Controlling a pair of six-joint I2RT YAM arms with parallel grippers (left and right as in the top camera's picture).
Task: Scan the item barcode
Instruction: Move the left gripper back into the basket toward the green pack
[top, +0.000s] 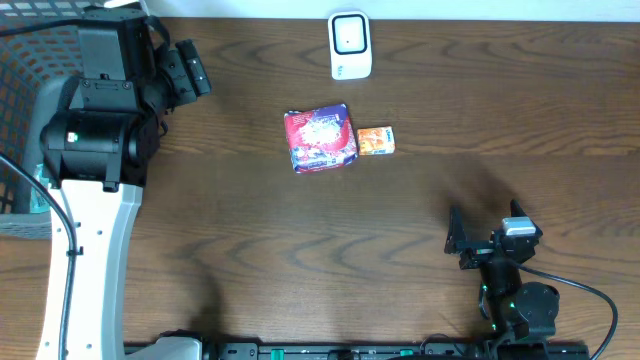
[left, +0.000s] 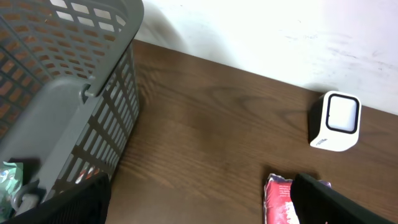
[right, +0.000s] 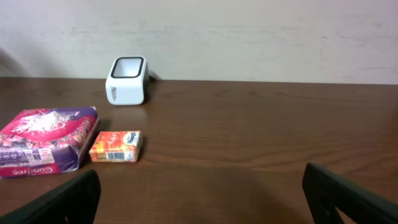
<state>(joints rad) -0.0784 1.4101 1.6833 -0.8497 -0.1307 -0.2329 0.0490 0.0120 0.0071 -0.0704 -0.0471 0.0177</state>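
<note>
The dark brown counter (top: 300, 250) has a bold wood grain and a slight sheen. At its far left stands a grey plastic basket (left: 62, 74) with lattice walls and a solid rim. Beside the basket hangs the left gripper (left: 208, 200), its black jaws spread wide with nothing between them. The soft, glossy purple-and-red packet (top: 320, 138) lies flat well to its right, out in the middle of the counter. The right gripper (right: 208, 199) sits low near the near edge on the right, jaws just as wide and empty. From there, the packet and the things by it lie well apart from it, farther off and to the left. The white scanner (top: 350, 45), a rounded block with a dark-framed window, stands at the far edge beyond the packet. A small orange carton (top: 376, 141), a flat rectangle, lies just right of the packet.
</note>
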